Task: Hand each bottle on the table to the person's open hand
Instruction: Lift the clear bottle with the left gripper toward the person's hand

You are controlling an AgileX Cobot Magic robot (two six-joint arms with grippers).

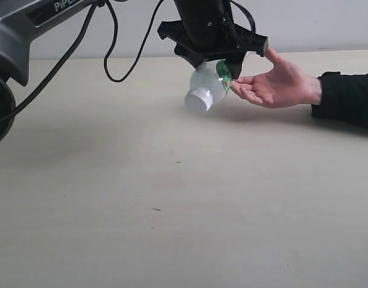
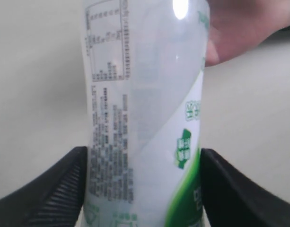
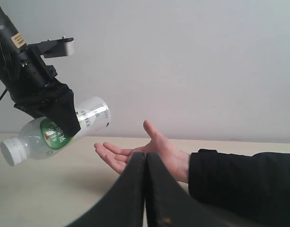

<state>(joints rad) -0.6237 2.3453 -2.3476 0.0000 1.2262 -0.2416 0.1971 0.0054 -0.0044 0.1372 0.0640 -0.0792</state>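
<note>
A: What is the left end effector (image 1: 217, 69) holding?
B: It is clamping the white-green labelled bottle (image 1: 203, 91), tilting cap-down above the table (image 1: 171, 210), just beside the person's open hand (image 1: 278, 87). The right end effector (image 3: 145, 189) is sitting closed, empty.

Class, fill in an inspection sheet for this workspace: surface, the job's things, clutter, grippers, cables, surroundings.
Surface: pale table, bare except for tiny dark specks.
Job's things: one clear bottle with a white-green label, tilted, off the table, beside the open hand; no other bottle seen.
Clutter: nothing seen.
Grippers: left gripper clamped on the bottle; right gripper shut, empty.
Cables: black cable hangs in a loop above the table.
Surroundings: plain pale wall; black sleeve on the person's wrist.
</note>
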